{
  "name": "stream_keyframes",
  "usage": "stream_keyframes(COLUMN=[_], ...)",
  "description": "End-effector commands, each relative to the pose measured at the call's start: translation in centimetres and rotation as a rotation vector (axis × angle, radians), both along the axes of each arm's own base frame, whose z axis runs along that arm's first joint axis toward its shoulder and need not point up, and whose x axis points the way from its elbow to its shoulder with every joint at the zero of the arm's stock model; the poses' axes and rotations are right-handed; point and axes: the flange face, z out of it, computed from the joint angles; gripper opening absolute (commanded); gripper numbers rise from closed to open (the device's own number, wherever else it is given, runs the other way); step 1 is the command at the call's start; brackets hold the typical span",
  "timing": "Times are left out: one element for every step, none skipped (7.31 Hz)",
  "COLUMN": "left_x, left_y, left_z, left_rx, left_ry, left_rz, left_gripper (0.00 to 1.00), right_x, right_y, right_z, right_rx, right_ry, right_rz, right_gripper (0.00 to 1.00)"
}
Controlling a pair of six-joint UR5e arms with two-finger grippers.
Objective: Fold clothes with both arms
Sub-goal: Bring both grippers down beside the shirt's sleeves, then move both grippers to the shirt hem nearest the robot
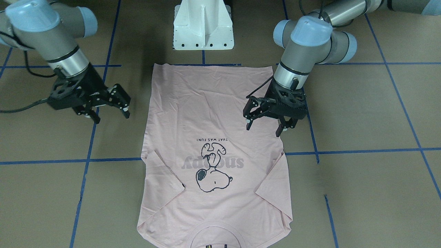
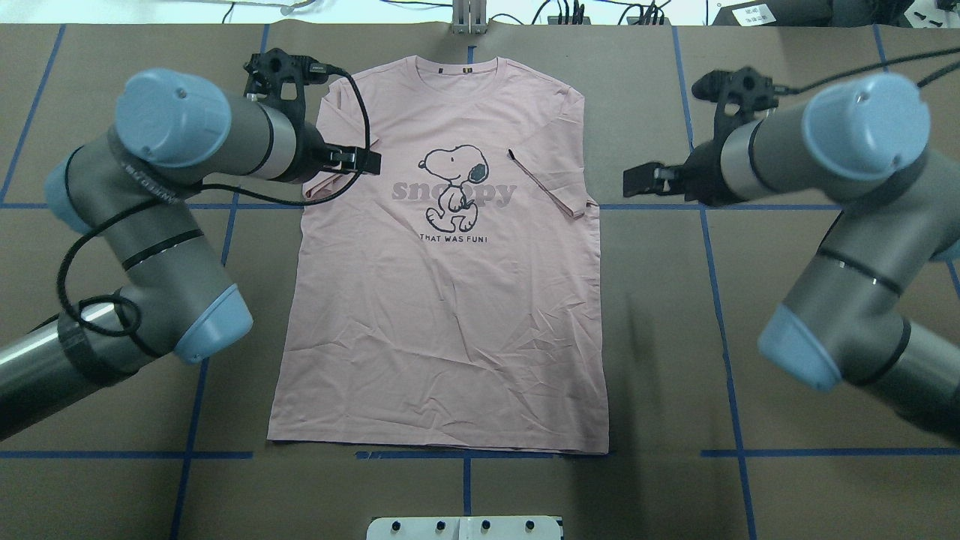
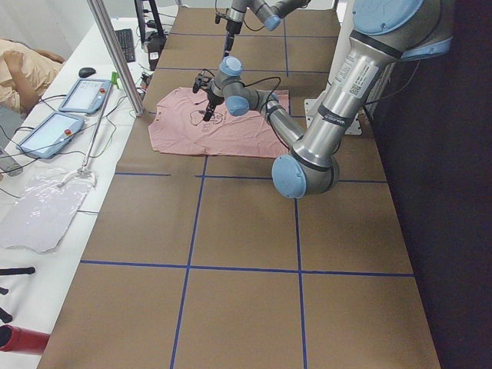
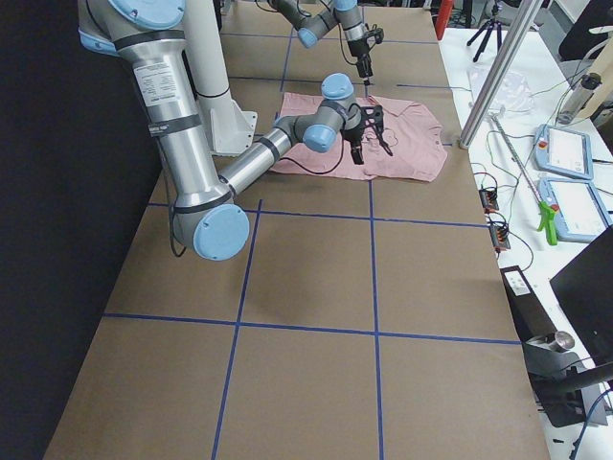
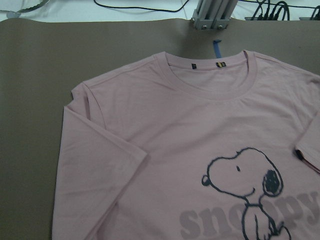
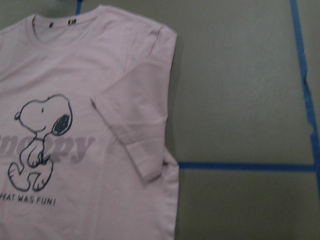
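Observation:
The pale pink T-shirt point(image 1: 213, 144) lies flat and face up on the brown table, Snoopy print showing, collar on the side away from the robot. Both sleeves are folded in over the front. It also shows in the overhead view point(image 2: 442, 300) and in both wrist views point(image 5: 190, 150) point(image 6: 75, 125). My left gripper point(image 1: 263, 129) is open and empty, hovering over the shirt's edge by its folded sleeve point(image 1: 272, 179); overhead it sits at the sleeve on the image's left. My right gripper point(image 1: 112, 117) is open and empty above bare table beside the shirt point(image 2: 646, 178). Neither wrist view shows fingers.
The white pedestal base point(image 1: 203, 27) stands at the robot's side of the shirt. Blue tape lines point(image 1: 361, 151) cross the table. A metal post point(image 2: 469, 15) and cables are beyond the collar. Tablets point(image 3: 58, 123) lie on a side bench.

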Motion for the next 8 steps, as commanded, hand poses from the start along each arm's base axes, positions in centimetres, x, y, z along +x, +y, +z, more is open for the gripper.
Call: stream_keyframes(left_x=[-2.4, -2.0, -0.9, 0.9, 2.8, 3.7, 4.3, 4.2], left_y=[8.3, 12.4, 16.1, 19.5, 22.7, 25.4, 27.2, 27.7], left_z=[2.7, 4.1, 5.8, 7.5, 8.7, 10.3, 11.5, 12.6], left_rx=[-0.053, -0.091, -0.163, -0.217, -0.261, -0.308, -0.340, -0.346], left_ry=[0.037, 0.037, 0.037, 0.020, 0.010, -0.011, -0.025, -0.048], left_rz=[0.032, 0.023, 0.035, 0.051, 0.055, 0.064, 0.055, 0.056], left_gripper=[1.00, 1.00, 1.00, 1.00, 1.00, 0.85, 0.72, 0.69], right_x=[-5.1, -7.3, -8.9, -9.5, -9.7, -9.9, -9.9, -9.9], right_y=[13.8, 18.8, 22.2, 23.8, 24.6, 24.8, 24.8, 24.8], right_z=[0.0, 1.2, 2.0, 2.8, 3.1, 3.1, 3.2, 3.2], right_rx=[-0.072, -0.066, -0.056, -0.076, -0.062, -0.060, -0.060, -0.056], right_ry=[-0.040, -0.023, -0.009, 0.003, 0.008, 0.009, 0.011, 0.011], right_rz=[0.034, 0.063, 0.067, 0.059, 0.066, 0.066, 0.066, 0.070], right_gripper=[0.98, 0.96, 0.95, 0.94, 0.94, 0.94, 0.94, 0.95])
